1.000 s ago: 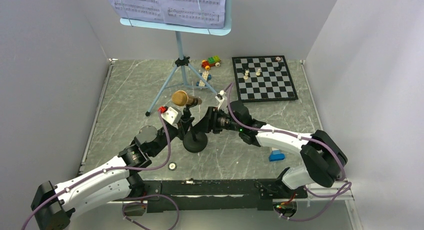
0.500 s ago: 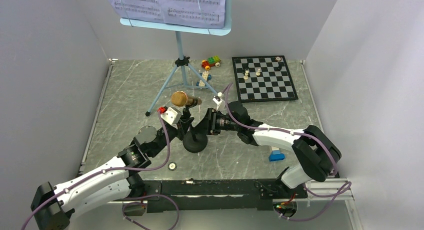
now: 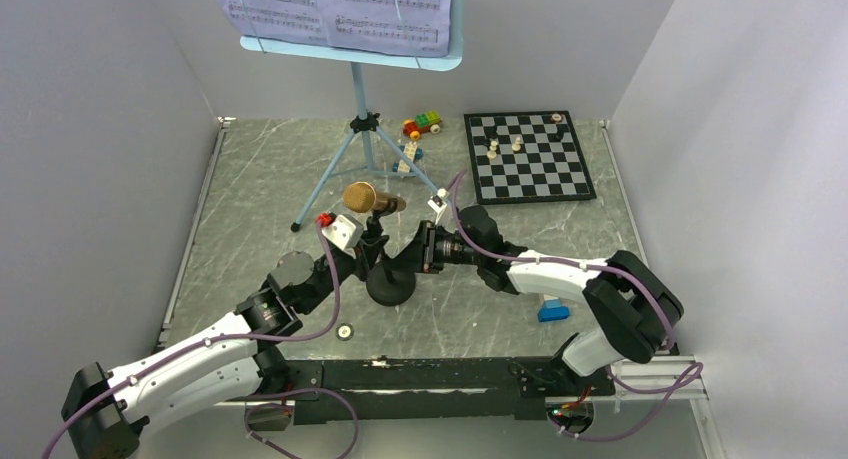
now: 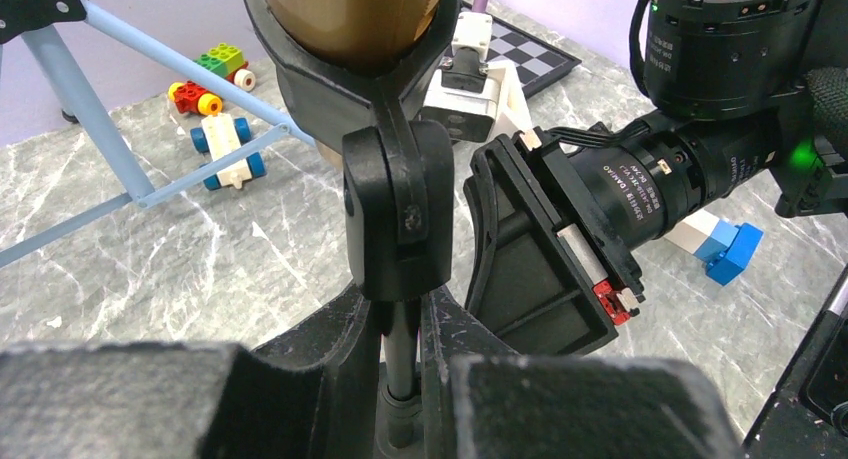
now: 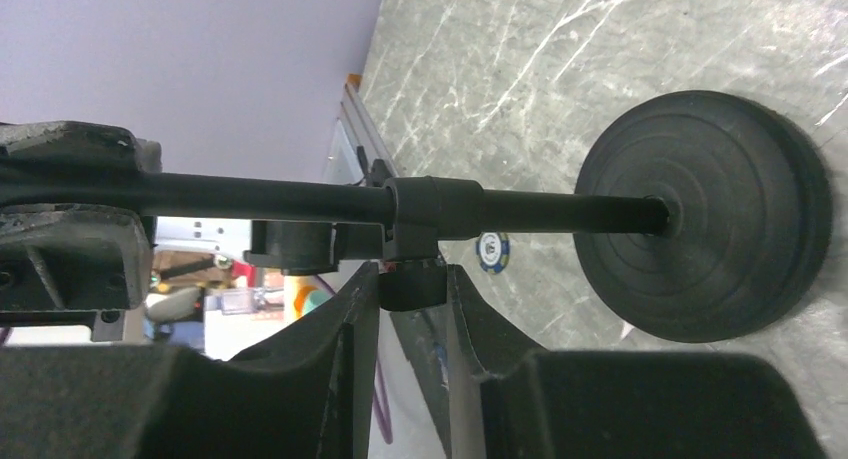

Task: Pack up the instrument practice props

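Note:
The small black mic stand (image 3: pixel 388 287) stands mid-table on its round base (image 5: pixel 705 214), with the gold-brown microphone (image 3: pixel 360 196) clipped on top (image 4: pixel 345 9). From the left, my left gripper (image 3: pixel 374 257) is shut on its thin pole (image 4: pixel 400 349). My right gripper (image 3: pixel 412 249) comes in from the right. Its fingers press both sides of a small black knob (image 5: pixel 412 284) on the pole's collar. At the back stands the light-blue music stand (image 3: pixel 365 89), with white sheet-music pages (image 3: pixel 340 4) on its desk.
A chessboard (image 3: pixel 528 156) with a few pieces lies at the back right. A colourful toy brick car (image 3: pixel 422 126) and a white-and-blue brick piece (image 3: pixel 408 162) sit by the tripod's legs. A blue brick (image 3: pixel 552 311) lies under the right forearm, and a chip (image 3: pixel 345 331) near the front edge.
My right gripper's jaws have narrowed onto the stand's knob, and the right arm has edged a little to the left. The left gripper and the stand have not moved.

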`<state>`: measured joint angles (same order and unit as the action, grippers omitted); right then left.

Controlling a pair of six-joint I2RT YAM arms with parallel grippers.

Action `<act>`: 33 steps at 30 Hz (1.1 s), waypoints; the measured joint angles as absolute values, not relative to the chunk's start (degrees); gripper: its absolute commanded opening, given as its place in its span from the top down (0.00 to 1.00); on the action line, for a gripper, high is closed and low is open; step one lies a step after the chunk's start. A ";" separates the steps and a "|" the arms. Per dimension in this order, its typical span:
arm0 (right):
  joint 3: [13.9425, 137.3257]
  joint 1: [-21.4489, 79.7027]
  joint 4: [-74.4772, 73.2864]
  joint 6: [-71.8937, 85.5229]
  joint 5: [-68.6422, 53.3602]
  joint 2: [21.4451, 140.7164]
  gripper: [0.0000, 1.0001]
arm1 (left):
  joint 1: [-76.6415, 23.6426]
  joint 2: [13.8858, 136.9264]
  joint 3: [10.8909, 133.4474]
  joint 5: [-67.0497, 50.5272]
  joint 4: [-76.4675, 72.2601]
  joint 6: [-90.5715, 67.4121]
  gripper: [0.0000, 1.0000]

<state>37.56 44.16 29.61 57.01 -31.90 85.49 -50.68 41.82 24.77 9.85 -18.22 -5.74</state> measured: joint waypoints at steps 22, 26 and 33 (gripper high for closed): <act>53.74 68.07 -3.64 12.40 22.44 82.39 1.00 | -50.50 45.95 26.35 10.59 -19.11 -6.96 1.00; 53.74 71.29 -2.20 10.35 30.41 83.83 1.00 | -50.54 46.11 26.37 10.48 -19.22 -6.96 1.00; 53.74 71.96 -2.39 11.09 33.85 83.96 0.36 | -50.61 46.85 26.37 10.41 -19.99 -6.96 1.00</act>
